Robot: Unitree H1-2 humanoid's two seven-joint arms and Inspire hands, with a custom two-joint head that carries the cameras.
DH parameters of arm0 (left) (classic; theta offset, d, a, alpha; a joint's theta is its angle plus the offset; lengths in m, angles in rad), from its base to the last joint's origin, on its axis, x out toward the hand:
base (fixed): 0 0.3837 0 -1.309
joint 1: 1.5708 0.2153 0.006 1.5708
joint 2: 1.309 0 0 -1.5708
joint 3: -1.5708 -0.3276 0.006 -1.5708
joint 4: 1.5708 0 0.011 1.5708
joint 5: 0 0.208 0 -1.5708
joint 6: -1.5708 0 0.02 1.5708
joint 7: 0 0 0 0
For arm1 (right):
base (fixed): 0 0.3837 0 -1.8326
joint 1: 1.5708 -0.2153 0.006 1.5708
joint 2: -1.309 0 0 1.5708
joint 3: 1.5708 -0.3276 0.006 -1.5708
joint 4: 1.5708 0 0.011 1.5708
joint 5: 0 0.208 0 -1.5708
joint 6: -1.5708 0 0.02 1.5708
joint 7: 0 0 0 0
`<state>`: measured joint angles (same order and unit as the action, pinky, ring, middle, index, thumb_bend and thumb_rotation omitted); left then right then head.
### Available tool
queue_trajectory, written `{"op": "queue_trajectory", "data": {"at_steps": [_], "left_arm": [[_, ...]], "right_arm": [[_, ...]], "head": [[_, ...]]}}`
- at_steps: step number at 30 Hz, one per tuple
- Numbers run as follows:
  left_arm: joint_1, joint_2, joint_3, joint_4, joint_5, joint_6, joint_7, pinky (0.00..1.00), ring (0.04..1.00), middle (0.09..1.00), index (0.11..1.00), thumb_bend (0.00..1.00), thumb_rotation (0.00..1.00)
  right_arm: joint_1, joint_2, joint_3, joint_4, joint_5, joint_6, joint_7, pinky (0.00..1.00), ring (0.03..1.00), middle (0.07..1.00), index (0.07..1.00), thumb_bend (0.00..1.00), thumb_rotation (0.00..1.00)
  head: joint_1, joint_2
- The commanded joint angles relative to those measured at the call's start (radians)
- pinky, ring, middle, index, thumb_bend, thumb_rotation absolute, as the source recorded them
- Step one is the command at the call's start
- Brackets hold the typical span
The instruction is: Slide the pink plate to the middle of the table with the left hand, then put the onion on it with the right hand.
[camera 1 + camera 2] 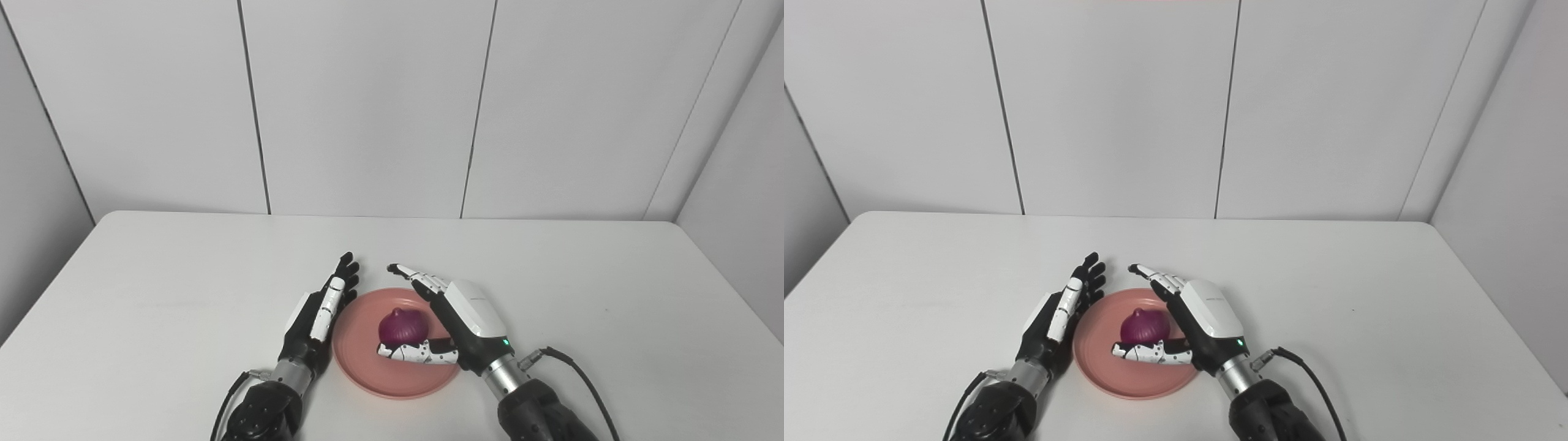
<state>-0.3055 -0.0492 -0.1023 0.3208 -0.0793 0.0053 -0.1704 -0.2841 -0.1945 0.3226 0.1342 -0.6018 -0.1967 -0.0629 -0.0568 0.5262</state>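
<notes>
1. We see the pink plate point(367, 361) near the front middle of the white table point(153, 288), between the two hands, so we judge the slide step done.
2. The left hand point(321, 312) rests just beside the plate's left rim, fingers straight and apart, holding nothing. It looks parked where a sideways push would end; whether it touches the rim we can't tell.
3. The red onion point(402, 326) sits on the plate, roughly centred, stem end up.
4. The right hand point(456, 321) is over the plate's right side, spread wide. Its thumb lies under the onion's front edge and its fingers point past the onion, not wrapped around it. We read this as a release, onion resting on the plate.
5. The plate contains only the onion.
6. Remaining, by our judgement: pull the right hand clear without nudging the onion, since it's round and could roll.
</notes>
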Motion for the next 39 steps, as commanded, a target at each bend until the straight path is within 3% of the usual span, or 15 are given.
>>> {"op": "queue_trajectory", "data": {"at_steps": [1,3,11,16,24,33,39], "left_arm": [[-0.003,-0.007,-0.014,-0.016,0.003,0.015,-0.013,1.00,0.998,0.994,1.000,0.64,1.00],[-0.002,-0.006,-0.015,-0.018,0.005,0.015,-0.014,1.00,0.994,0.997,1.000,0.64,1.00],[0.003,-0.004,-0.013,-0.021,0.005,0.007,-0.012,1.00,0.991,0.995,1.000,0.63,1.00],[0.011,-0.001,-0.014,-0.027,0.006,0.001,-0.013,1.00,0.993,0.995,1.000,0.62,1.00],[0.023,0.008,-0.003,-0.041,0.009,-0.008,-0.006,1.00,1.000,0.998,0.992,0.59,1.00],[0.027,0.022,0.010,-0.023,0.017,-0.050,0.004,1.00,1.000,0.999,0.994,0.64,1.00],[0.026,0.027,0.019,-0.009,0.033,-0.089,0.015,0.99,0.998,1.000,0.987,0.64,1.00]], "right_arm": [[-0.025,-0.001,-0.035,-0.017,0.023,-0.058,-0.050,0.77,0.854,0.895,0.884,0.63,0.79],[-0.015,-0.001,-0.058,-0.026,0.035,-0.036,-0.045,0.86,0.911,0.930,0.919,0.63,0.86],[0.009,0.018,-0.146,-0.044,0.212,0.028,0.042,0.94,0.982,0.998,0.995,0.55,0.98],[0.026,0.045,-0.181,-0.055,0.276,0.080,0.062,0.93,0.986,1.000,1.000,0.51,1.00],[0.030,0.095,-0.220,-0.041,0.346,0.145,0.064,0.97,0.995,1.000,1.000,0.57,1.00],[0.031,0.129,-0.242,-0.035,0.455,0.213,0.107,1.00,1.000,1.000,1.000,0.65,1.00],[0.041,0.154,-0.253,-0.040,0.475,0.221,0.091,1.00,1.000,1.000,1.000,0.62,1.00]], "head": [[0.000,0.004],[-0.001,0.003],[-0.007,0.004],[-0.009,0.003],[-0.019,0.005],[-0.021,0.005],[-0.027,0.004]]}}
